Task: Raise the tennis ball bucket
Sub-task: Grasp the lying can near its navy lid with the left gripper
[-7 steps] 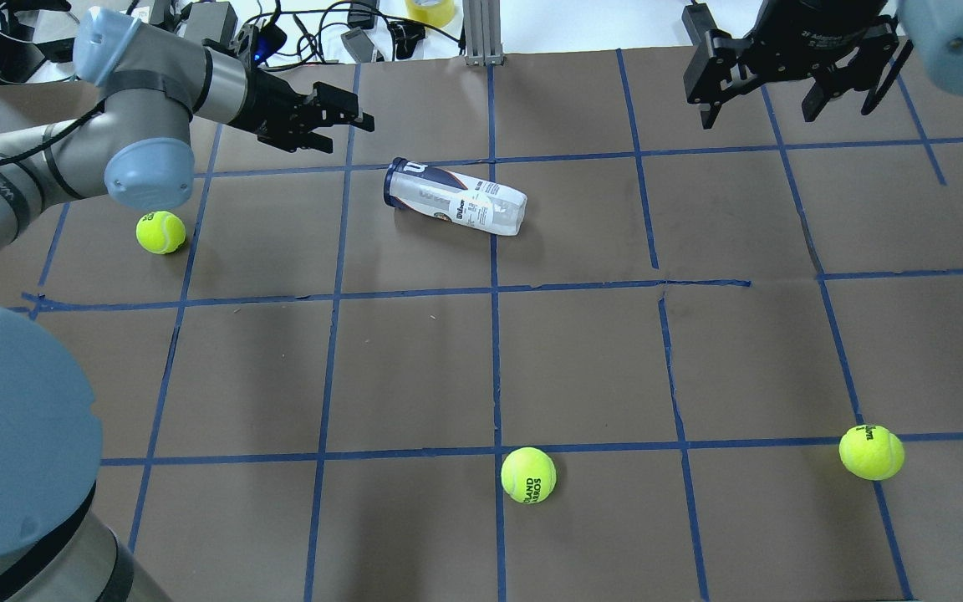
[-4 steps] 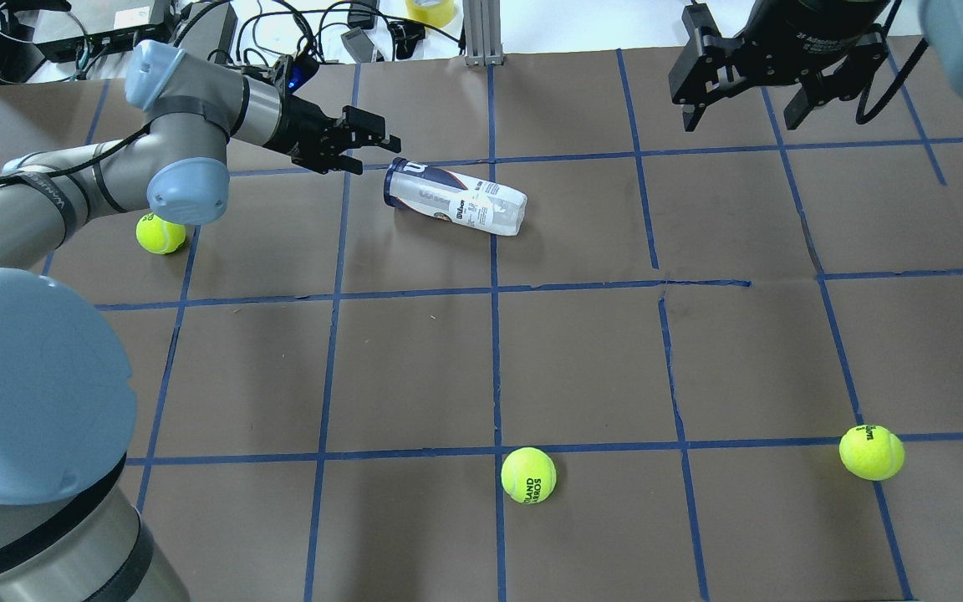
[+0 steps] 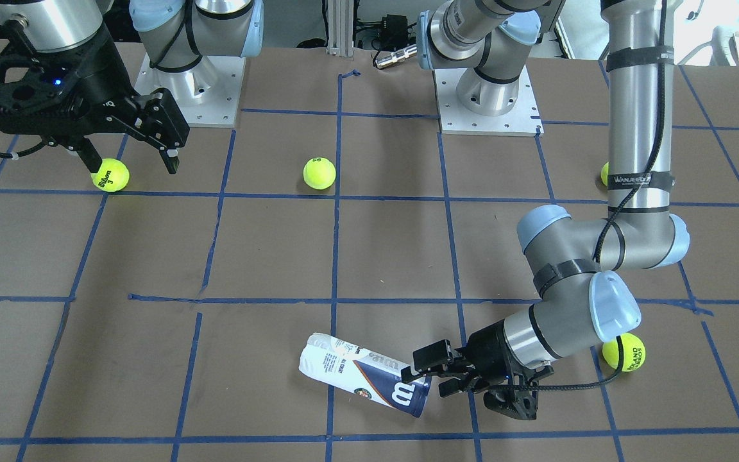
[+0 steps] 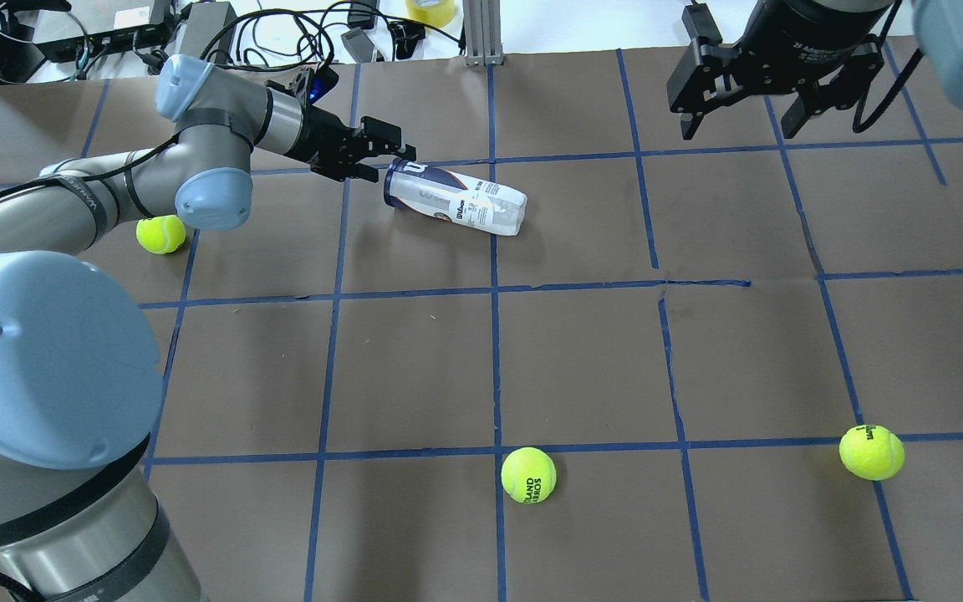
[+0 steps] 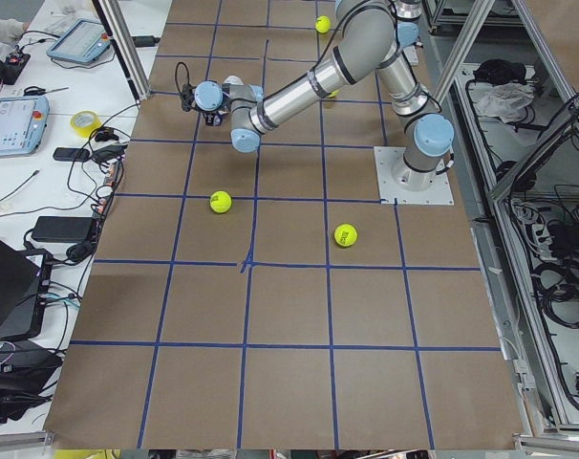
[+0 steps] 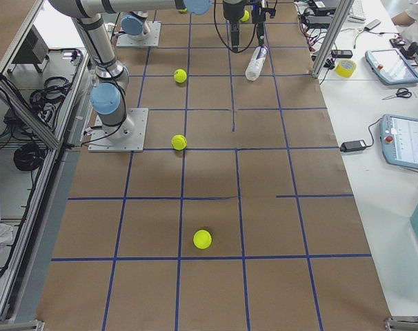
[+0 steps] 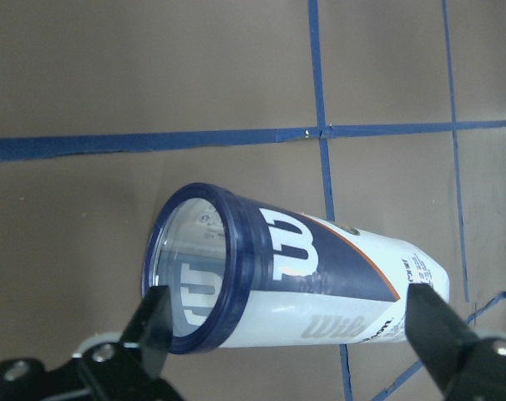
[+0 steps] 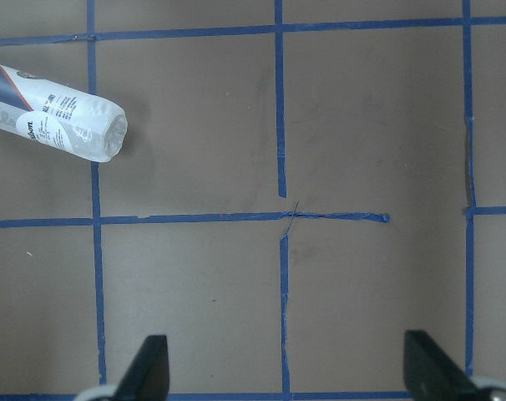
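The tennis ball bucket (image 4: 455,199) lies on its side on the brown table, dark blue rim toward my left arm. It also shows in the front view (image 3: 363,382), the left wrist view (image 7: 303,284) and the right wrist view (image 8: 61,117). My left gripper (image 4: 385,157) is open and low at the rim end, with one finger on each side of the rim in the left wrist view (image 7: 290,301). It holds nothing. My right gripper (image 4: 736,125) is open and empty, high above the table's far right part.
Five yellow-green tennis balls lie loose: one by my left forearm (image 4: 160,232), one near the front middle (image 4: 528,475), one at the front right (image 4: 871,452), one farther left and one farther right. Cables and boxes (image 4: 222,25) lie beyond the table's far edge. Blue tape lines grid the table (image 4: 582,359).
My left arm has reached to the right and lower, bringing its open gripper up to the bucket's rim end. The bucket has not moved. The right gripper shifted slightly.
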You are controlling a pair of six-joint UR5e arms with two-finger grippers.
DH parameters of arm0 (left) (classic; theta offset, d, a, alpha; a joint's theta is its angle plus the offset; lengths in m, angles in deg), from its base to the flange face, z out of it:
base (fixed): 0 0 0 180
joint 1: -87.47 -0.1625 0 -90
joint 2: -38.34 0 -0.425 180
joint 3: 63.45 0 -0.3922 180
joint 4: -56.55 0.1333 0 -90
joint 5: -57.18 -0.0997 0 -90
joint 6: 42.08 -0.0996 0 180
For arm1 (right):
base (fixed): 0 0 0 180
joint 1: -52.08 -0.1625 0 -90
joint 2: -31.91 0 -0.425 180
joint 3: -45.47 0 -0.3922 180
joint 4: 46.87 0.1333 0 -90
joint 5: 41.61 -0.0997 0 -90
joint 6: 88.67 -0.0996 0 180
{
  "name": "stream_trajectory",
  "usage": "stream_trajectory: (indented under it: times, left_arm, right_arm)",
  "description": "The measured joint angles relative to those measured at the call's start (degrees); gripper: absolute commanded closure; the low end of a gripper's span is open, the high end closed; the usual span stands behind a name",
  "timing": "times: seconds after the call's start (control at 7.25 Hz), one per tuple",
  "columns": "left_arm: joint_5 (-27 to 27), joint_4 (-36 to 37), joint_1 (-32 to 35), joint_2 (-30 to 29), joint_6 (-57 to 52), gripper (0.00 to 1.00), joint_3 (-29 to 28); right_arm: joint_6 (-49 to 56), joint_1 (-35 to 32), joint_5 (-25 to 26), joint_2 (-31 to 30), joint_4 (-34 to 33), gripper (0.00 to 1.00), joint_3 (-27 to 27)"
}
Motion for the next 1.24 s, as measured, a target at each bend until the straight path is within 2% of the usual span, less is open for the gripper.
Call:
stream_trajectory:
  times: [0.55,0.69,0.83,0.97,1.24]
  left_arm:
    - [1.65,2.12,1.19,-3.16,3.92,0.0,-1.68]
    - [1.71,2.13,1.62,-3.28,6.27,0.27,-1.72]
    - [1.74,2.0,1.95,-3.31,8.76,0.92,-1.72]
    - [1.77,1.67,2.16,-3.36,11.53,1.0,-1.64]
    - [1.81,1.31,2.32,-3.13,18.47,1.0,-1.65]
  right_arm:
    - [-1.55,0.0,0.71,-0.32,-0.26,0.0,-0.16]
    - [-3.85,0.0,0.9,-0.62,-0.18,0.0,-0.16]
    - [-5.25,-0.01,0.98,-0.81,-0.14,0.0,-0.16]
    - [-5.79,-0.03,1.04,-0.89,-0.15,0.0,-0.17]
    - [-5.94,-0.06,1.02,-0.9,-0.32,0.0,-0.17]
